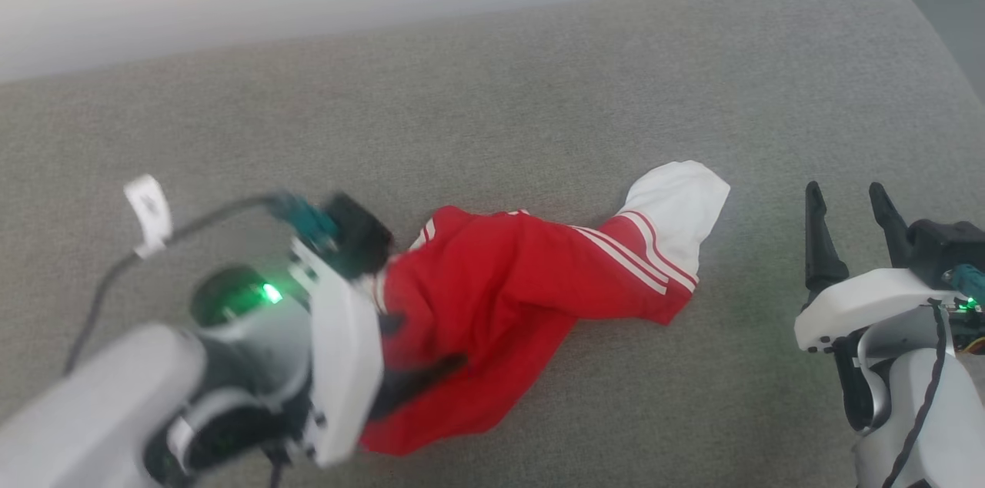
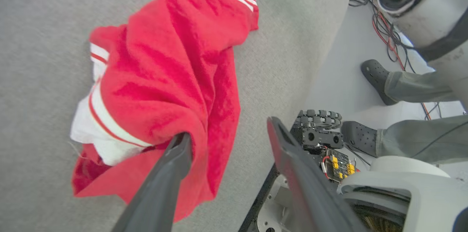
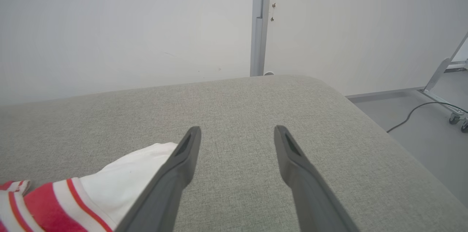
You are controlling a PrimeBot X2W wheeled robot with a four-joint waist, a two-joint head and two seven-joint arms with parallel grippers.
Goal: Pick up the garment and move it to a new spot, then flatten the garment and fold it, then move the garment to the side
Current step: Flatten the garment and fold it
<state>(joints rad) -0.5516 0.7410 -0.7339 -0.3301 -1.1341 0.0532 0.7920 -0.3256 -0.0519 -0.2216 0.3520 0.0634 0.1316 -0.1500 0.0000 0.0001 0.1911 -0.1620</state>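
— How do the fingers of the left gripper stand?

— Spread wide, with nothing pinched. In the left wrist view one fingertip sits at a red fold of the garment. The other is off the cloth, toward the edge of the grey cushion.

— And the right gripper?

— Spread too, and empty, over bare cushion well apart from the left one.

— Where exactly is the garment?

— It lies crumpled in a heap on the cushion between the two grippers, nearer the left. In the head view the left wrist covers its left edge. One white sleeve with striped trim sticks out toward the right gripper, and the right wrist view shows it just beside one of that gripper's fingers.

— And farther out?

— A white wall stands behind the cushion. On the pale floor off the cushion's edge are a person's feet in dark perforated clogs, near loose cables.
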